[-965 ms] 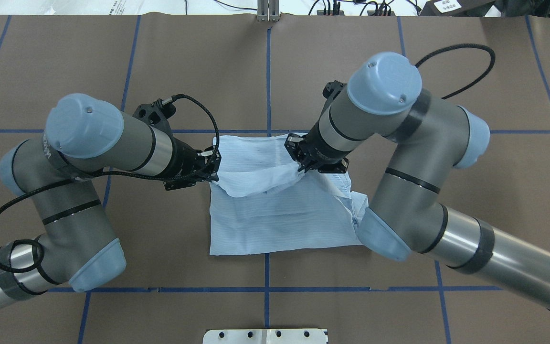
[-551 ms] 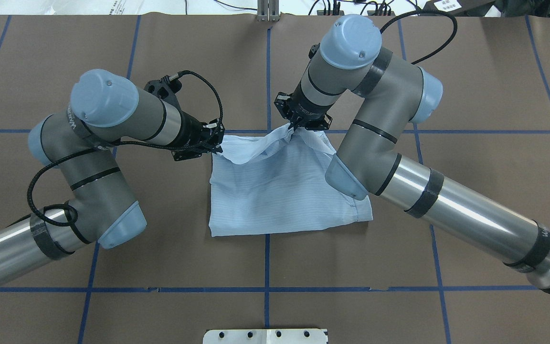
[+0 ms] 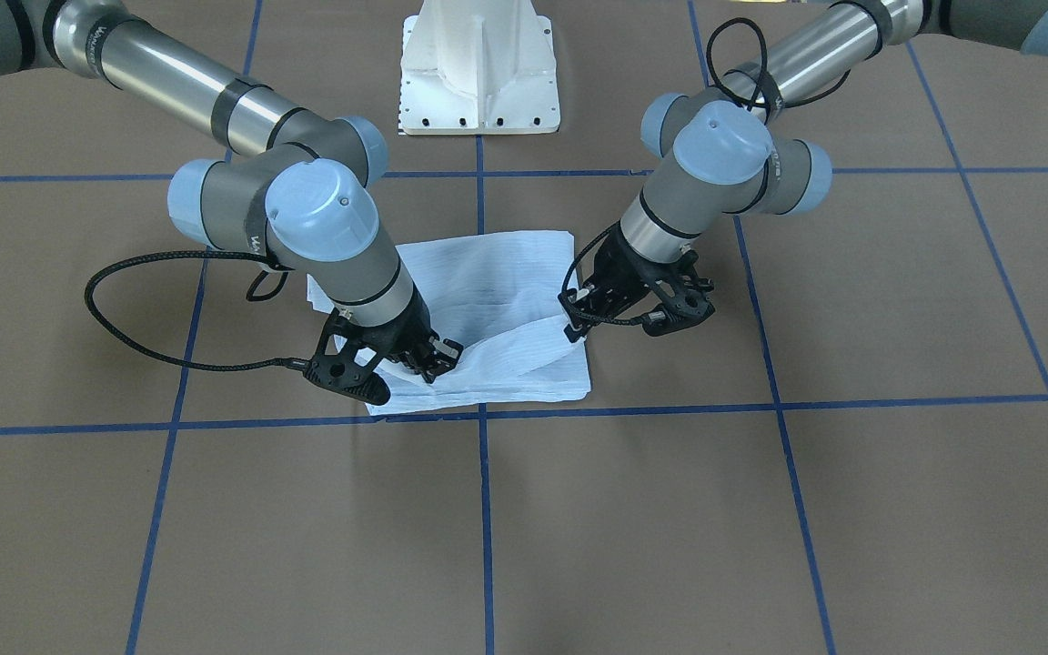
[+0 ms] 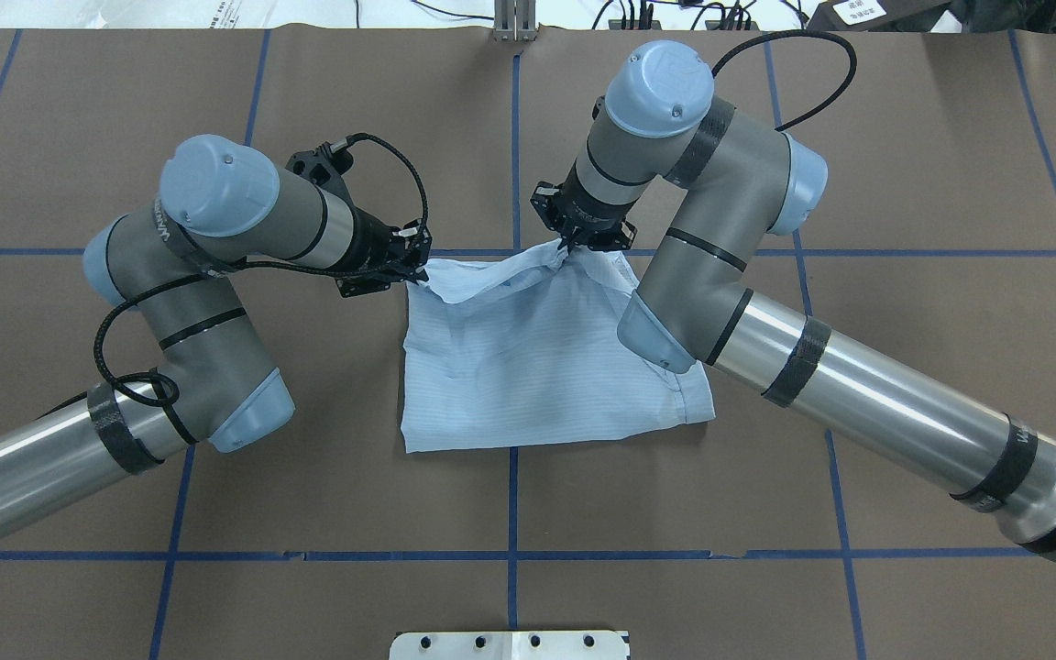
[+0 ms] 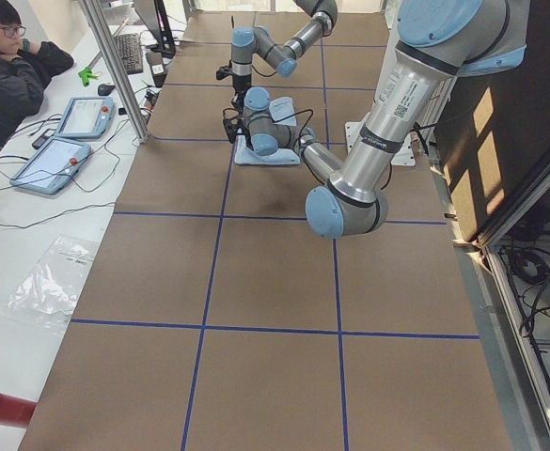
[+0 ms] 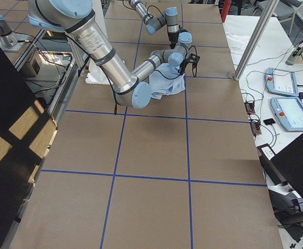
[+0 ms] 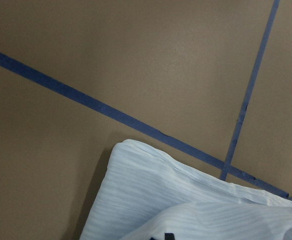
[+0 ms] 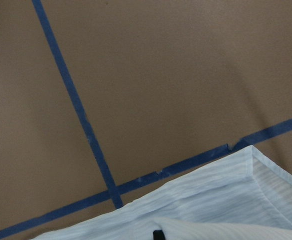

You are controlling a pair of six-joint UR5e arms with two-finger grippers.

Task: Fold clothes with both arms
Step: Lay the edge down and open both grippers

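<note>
The light blue striped shirt (image 4: 537,367) lies folded into a rough square at the table's middle (image 3: 488,273). My left gripper (image 4: 418,266) is shut on the fabric at the shirt's far left corner; it also shows in the front-facing view (image 3: 574,318). My right gripper (image 4: 569,247) is shut on a bunched peak of fabric at the far edge, right of centre (image 3: 424,364). The held layer sags between the two grippers, low over the table. Both wrist views show a shirt fold (image 7: 160,200) (image 8: 210,200) over brown table with blue tape.
Brown table cover with a blue tape grid (image 4: 514,137). The white pedestal base (image 3: 478,73) stands at the robot's side. An operator (image 5: 11,56) sits beyond the table's far edge with tablets (image 5: 54,160) and a metal post (image 5: 115,66) nearby.
Both grippers have carried the held fabric layer away from the robot, from the shirt's middle to its far edge. Since 0.6 s ago they have kept moving slowly.
</note>
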